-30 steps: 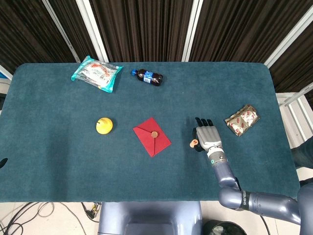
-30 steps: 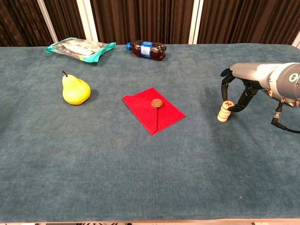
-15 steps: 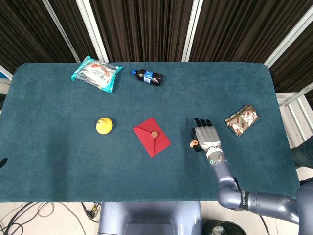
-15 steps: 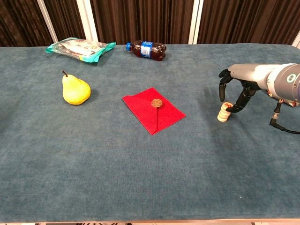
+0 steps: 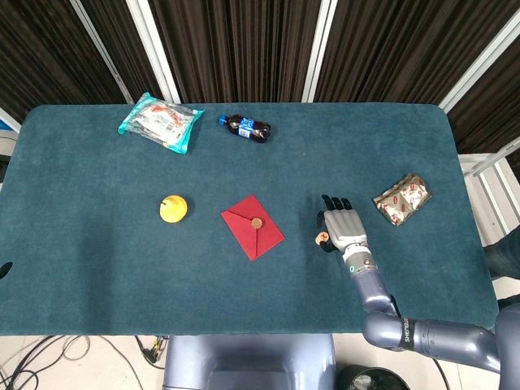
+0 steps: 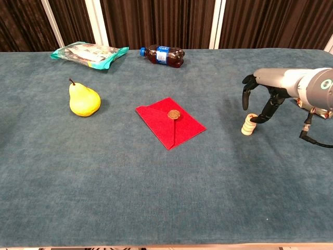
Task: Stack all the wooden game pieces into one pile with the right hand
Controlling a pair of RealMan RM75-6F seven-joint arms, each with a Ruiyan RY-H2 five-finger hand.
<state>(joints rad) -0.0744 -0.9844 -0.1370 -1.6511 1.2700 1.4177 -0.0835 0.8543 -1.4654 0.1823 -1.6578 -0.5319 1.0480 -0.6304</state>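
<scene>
Wooden pile [image 6: 248, 125] upright | right hand [image 6: 264, 98] arched above, fingers down

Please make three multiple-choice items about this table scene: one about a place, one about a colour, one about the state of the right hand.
1. Where is the pile of wooden pieces?
A. on the envelope
B. beside the pear
C. on the cloth, just left of the right hand

2. What colour is the envelope?
A. red
B. yellow
C. white

3. What is the right hand doing?
A. gripping the bottle
B. arched over the pile, fingers apart, holding nothing
C. lying flat on the snack bag

Answers:
1. C: the pile stands on the bare cloth next to the right hand, apart from the envelope and far from the pear.
2. A: the envelope is plainly red in both views.
3. B: in the chest view the fingers hang spread around the pile with nothing held; the bottle lies at the far edge.
</scene>
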